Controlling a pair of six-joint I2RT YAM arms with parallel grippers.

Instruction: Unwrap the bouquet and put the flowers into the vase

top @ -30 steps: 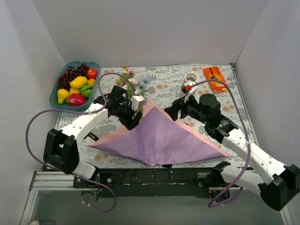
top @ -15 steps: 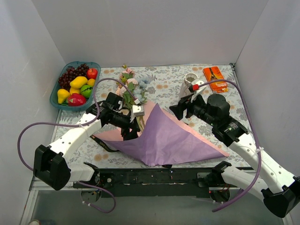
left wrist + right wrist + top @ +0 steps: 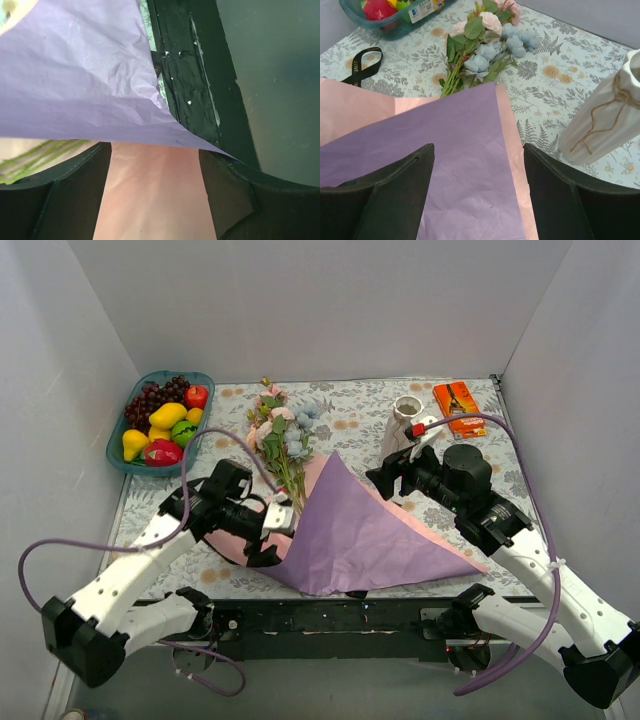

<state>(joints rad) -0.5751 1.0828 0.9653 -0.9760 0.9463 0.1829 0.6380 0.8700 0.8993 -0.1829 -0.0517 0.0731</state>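
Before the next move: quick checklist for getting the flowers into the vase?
1. Ribbon untied: ok, it lies loose on the cloth.
2. Paper opened: ok, spread out, one flap folded over.
3. Flowers free to lift: not ok, the stem ends run under the paper's edge.
4. Vase standing, mouth unobstructed: ok.
5. Right tool open and empty: ok, above the paper.
6. Left tool clear of the paper: not ok; jaws apart, with the paper's pink side between them.
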